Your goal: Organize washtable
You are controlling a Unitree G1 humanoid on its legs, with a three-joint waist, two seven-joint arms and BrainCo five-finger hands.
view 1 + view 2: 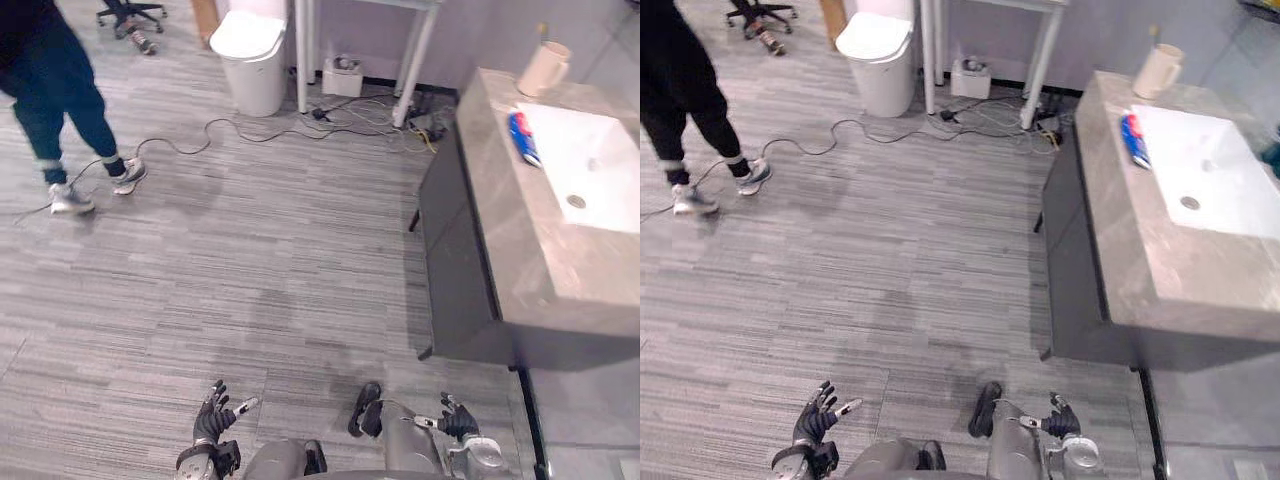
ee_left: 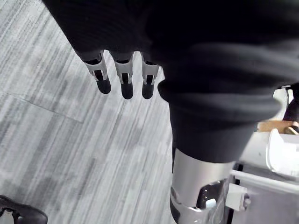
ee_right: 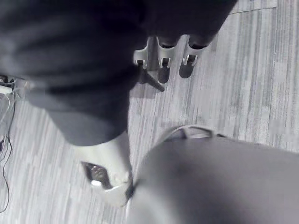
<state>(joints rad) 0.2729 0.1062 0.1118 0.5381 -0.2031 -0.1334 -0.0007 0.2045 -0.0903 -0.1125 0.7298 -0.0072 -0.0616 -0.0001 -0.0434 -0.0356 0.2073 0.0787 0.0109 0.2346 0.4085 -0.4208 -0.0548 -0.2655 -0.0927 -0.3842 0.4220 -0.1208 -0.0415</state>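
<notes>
1. Floor (image 1: 250, 260): grey plank, widest surface. Robot stands on it, well short of the work area.
2. Worktop (image 1: 520, 250): grey stone slab on a dark cabinet, ahead and to robot's right. Carries all task items.
3. Person (image 1: 55, 100): dark trousers, pale shoes, far left, well apart from worktop. Prob. standing clear of the robot's path.
4. Basin (image 1: 590, 160): white, sunk into worktop at its far right. Drain visible, nothing inside.
5. Toilet (image 1: 250, 60): white, lid closed, on floor at far wall beside white table legs (image 1: 415, 55). Cables (image 1: 250, 130) trail nearby.
6. Cup (image 1: 543, 68): cream, upright at worktop's far end behind basin. Thin item pokes out the top, too small to ID. Prob. already in its home spot.
7. Blue tube (image 1: 523, 138): lies flat just beside basin's left rim, touching or nearly so. Loose and lying flat, so likely the item to tidy.
8. Left robot hand (image 1: 212, 420): low at robot's side, fingers spread and straight, thumb out, holding nothing.
9. Right robot hand (image 1: 458, 420): low at its side, fingers relaxed and apart, nothing held. Both hang at rest, well apart from worktop, so robot needs to approach before any reach.
</notes>
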